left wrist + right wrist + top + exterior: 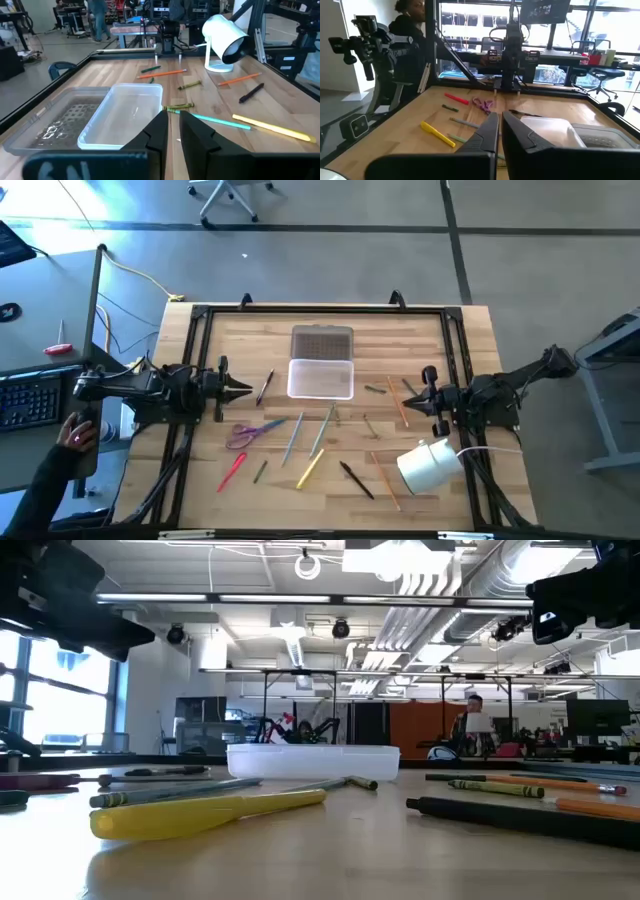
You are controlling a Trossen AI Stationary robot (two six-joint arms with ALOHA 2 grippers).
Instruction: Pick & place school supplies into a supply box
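Clear supply box [321, 377] lies open and empty; left gripper [243, 389] and right gripper [412, 402] nearly closed.

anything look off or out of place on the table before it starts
One thing: a small white desk lamp sits near the right gripper, among the scattered pens and pencils, and it is no school supply. The supply box lies open and empty, lid flat behind it. Nothing looks spilled or damaged.

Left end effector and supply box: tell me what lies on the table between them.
In the high view, one dark pen lies slanted on the wood between the left end effector and the open supply box. Nothing else sits in that stretch.
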